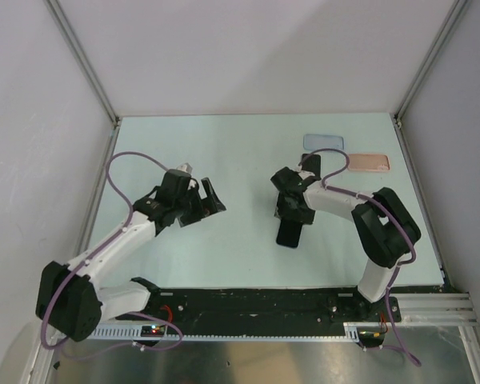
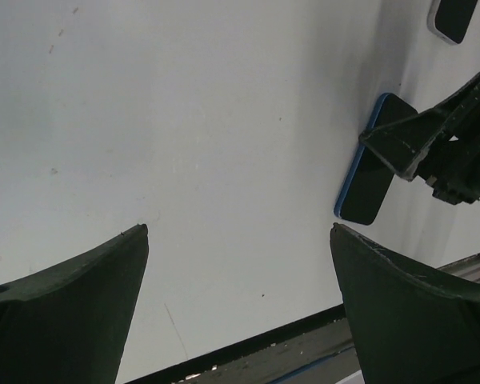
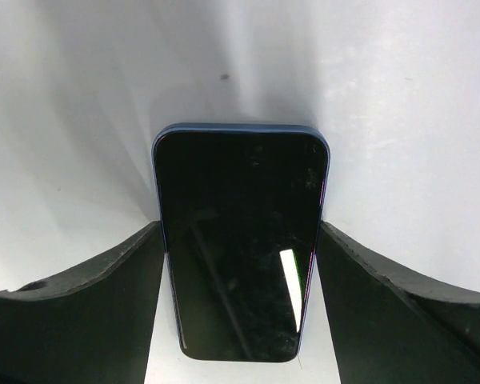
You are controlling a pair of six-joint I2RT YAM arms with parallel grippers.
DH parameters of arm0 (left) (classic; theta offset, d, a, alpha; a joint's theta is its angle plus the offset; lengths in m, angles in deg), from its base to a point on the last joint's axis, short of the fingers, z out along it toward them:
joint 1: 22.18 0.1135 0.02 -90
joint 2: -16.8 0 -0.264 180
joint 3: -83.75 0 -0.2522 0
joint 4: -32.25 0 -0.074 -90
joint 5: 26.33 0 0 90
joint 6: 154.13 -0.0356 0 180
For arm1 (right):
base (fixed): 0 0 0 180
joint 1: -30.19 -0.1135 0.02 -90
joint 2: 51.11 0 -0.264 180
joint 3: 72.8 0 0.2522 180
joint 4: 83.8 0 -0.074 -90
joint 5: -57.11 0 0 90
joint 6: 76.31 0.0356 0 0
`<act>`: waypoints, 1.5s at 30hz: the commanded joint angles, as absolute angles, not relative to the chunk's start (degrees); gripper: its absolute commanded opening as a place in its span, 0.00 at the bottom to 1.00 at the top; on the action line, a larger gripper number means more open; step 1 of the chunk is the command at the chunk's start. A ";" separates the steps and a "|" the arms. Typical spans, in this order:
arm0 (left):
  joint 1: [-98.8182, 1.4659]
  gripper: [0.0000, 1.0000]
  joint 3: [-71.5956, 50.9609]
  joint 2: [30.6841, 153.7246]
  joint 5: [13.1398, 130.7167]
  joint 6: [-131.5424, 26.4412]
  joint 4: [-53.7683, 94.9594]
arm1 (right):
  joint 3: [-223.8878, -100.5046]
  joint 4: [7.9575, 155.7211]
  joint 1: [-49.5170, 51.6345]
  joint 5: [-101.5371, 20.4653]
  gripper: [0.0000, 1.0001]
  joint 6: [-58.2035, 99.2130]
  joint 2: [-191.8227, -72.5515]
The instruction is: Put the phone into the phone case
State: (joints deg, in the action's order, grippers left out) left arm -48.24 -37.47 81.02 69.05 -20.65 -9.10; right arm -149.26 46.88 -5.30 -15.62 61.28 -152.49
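Here the phone is clamped by its long edges between the fingers of the right gripper. From above, its far end is hidden beneath that gripper, and contact with the table cannot be confirmed. The left gripper is spread wide. The phone case lies well apart, near the far edge.

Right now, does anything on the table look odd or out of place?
Nothing stands out. The phone sits straight between the fingers of the right gripper, the case and a pink slab lie flat at the far side, nothing spilled or broken.
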 commanded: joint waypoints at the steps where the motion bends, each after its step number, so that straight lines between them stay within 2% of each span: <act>1: -47.85 0.98 -36.98 85.40 70.68 -17.32 -3.75 | -150.67 53.02 -7.65 -18.68 0.70 54.06 -154.17; 12: -51.29 0.98 -34.63 96.95 71.89 -14.79 2.07 | -151.84 60.81 -7.36 -28.00 0.73 44.23 -153.64; 18: -52.00 0.98 -32.95 99.86 71.95 -14.49 2.88 | -152.64 59.15 -5.85 -25.79 0.97 41.74 -150.79; 24: -51.97 0.98 -32.25 99.59 72.81 -14.43 2.78 | -154.72 56.65 2.56 -25.33 0.99 43.26 -144.93; 31: -51.98 0.97 -34.07 94.47 73.72 -13.93 2.82 | -164.33 49.71 20.57 -16.84 0.81 53.14 -149.67; 36: -51.91 0.97 -36.23 89.81 73.90 -13.73 2.77 | -175.00 39.89 28.64 -12.39 0.63 65.33 -159.31; 45: -51.97 0.97 -37.59 85.61 74.76 -13.84 2.70 | -188.70 31.12 36.54 -15.10 0.59 75.70 -172.02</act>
State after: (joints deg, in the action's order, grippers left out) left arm -51.89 -36.86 88.19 73.49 -14.53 1.63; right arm -183.31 37.40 34.94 -15.18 68.76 -169.58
